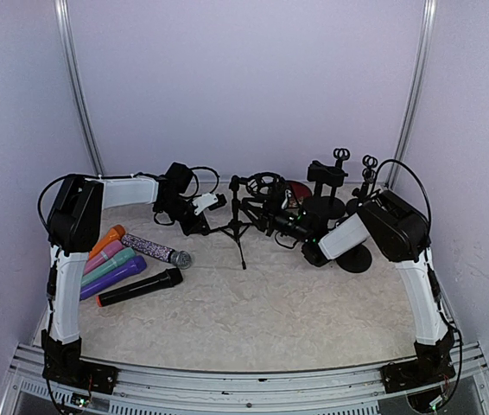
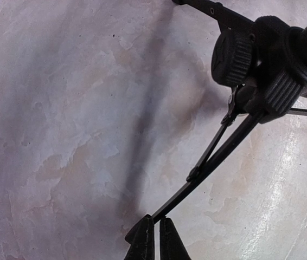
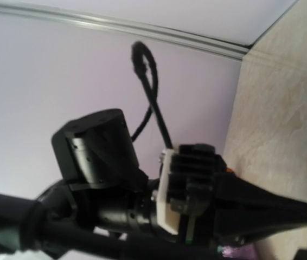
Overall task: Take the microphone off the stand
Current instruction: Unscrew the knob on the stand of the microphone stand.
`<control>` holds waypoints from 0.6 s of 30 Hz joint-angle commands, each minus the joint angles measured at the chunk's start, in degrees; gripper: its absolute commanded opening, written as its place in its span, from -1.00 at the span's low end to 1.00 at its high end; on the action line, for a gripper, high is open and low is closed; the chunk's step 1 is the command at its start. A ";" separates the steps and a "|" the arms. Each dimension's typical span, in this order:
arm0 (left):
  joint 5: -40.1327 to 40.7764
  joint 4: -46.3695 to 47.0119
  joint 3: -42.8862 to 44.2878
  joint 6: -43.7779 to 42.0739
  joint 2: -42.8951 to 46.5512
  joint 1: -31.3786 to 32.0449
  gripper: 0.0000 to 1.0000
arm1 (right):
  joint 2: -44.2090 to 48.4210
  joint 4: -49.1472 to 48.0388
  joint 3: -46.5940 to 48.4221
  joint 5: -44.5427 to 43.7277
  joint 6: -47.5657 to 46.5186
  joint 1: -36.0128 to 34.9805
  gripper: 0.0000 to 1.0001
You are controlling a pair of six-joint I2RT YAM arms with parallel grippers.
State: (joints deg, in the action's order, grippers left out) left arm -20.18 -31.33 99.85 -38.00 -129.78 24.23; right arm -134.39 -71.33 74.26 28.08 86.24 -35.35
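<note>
A black tripod stand (image 1: 238,226) is at mid-table, with a round shock mount on top that carries the dark microphone (image 1: 268,201). My left gripper (image 1: 203,222) reaches in from the left. In the left wrist view the left gripper (image 2: 157,232) is shut on the tip of one thin tripod leg (image 2: 208,165), below the knobbed hub (image 2: 262,65). My right gripper (image 1: 286,226) sits close against the microphone from the right. Its fingers are lost in the black clutter. The right wrist view shows the left arm's wrist (image 3: 191,184) and gripper, the table, the walls and a blurred black bar along the bottom.
Several handheld microphones lie in a row at the left (image 1: 123,264), among them a black one (image 1: 141,287) and a glittery one (image 1: 156,251). Two round-based stands (image 1: 324,206) (image 1: 354,258) with clips are at the back right, near the corner wall.
</note>
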 commanded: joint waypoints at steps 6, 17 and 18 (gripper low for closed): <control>1.20 -0.92 -0.92 -0.58 -1.58 0.82 -0.92 | 2.19 -0.62 -2.65 2.40 -0.17 -0.51 -0.24; 1.46 -0.94 -0.81 -0.88 -1.71 0.91 -0.93 | -0.03 -0.46 1.06 3.75 0.99 -0.94 -0.37; 1.46 -0.93 -0.80 -0.90 -1.76 0.91 -0.93 | -0.12 -0.50 1.23 3.82 1.08 -0.99 -0.37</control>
State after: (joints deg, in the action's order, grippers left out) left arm -19.90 -31.38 99.85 -38.06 -129.78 24.32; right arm -134.06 -72.31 73.60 30.02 86.89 -35.53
